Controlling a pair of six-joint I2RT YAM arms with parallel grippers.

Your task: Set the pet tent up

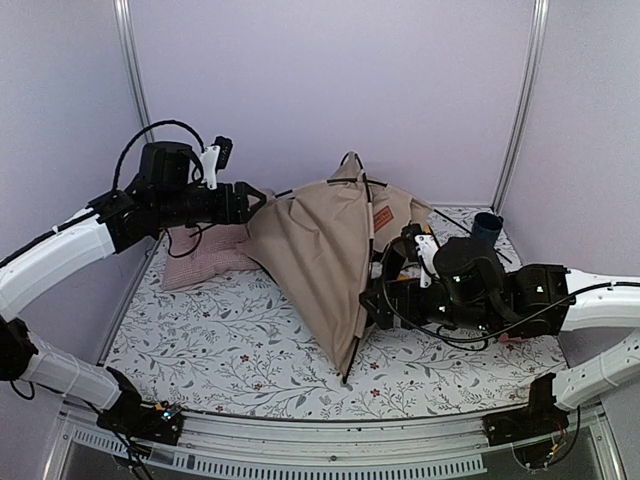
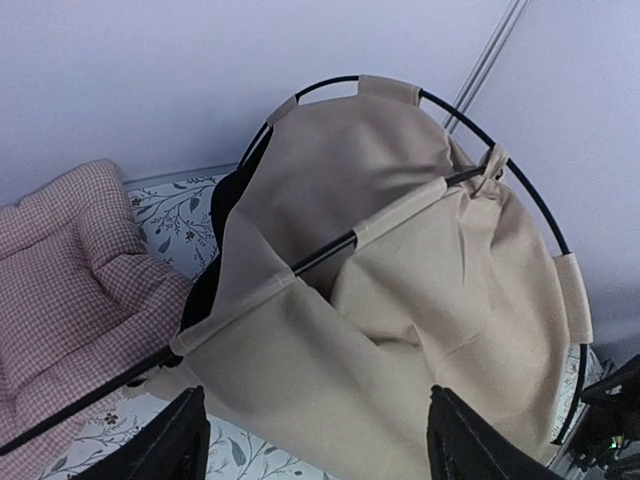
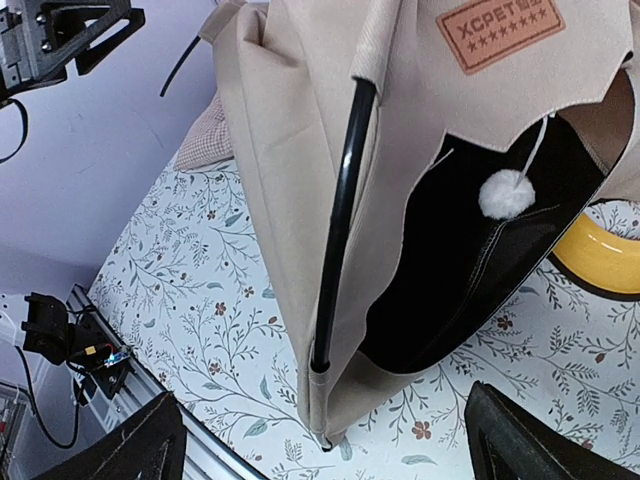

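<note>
A: What worries you most here?

B: Neither arm has a hold on the pet tent. It looks tilted, leaning on one low corner near the front of the table, and its fabric hangs in slack folds. With nothing steadying it, I'd judge it could tip or sag.

A: Anything closer in?

B: The right gripper sits well above the table, near a black pole. A careless move inward could snag that pole or the hem and drag the whole frame across the table.

A: How do its jaws stand?

B: They are spread wide. Its fingers sit at the two lower corners of the wrist view, with the floral table cover and the tent's lower corner between them. It holds nothing and touches nothing I can see.

A: And the other one?

B: The left gripper is spread too, and empty. The tent's tan panel fills the view just beyond it. From above, its tips look very close to the tent's left corner, but I cannot tell whether they brush it.

A: What lies around them?

B: The tent stands mid-table between the two arms, with its apex toward the back. Its dark-lined doorway, brown label and white pom-pom face the right arm. A pink checked cushion lies beside the tent under the left arm. A yellow bowl stand shows just past the doorway's edge.
</note>
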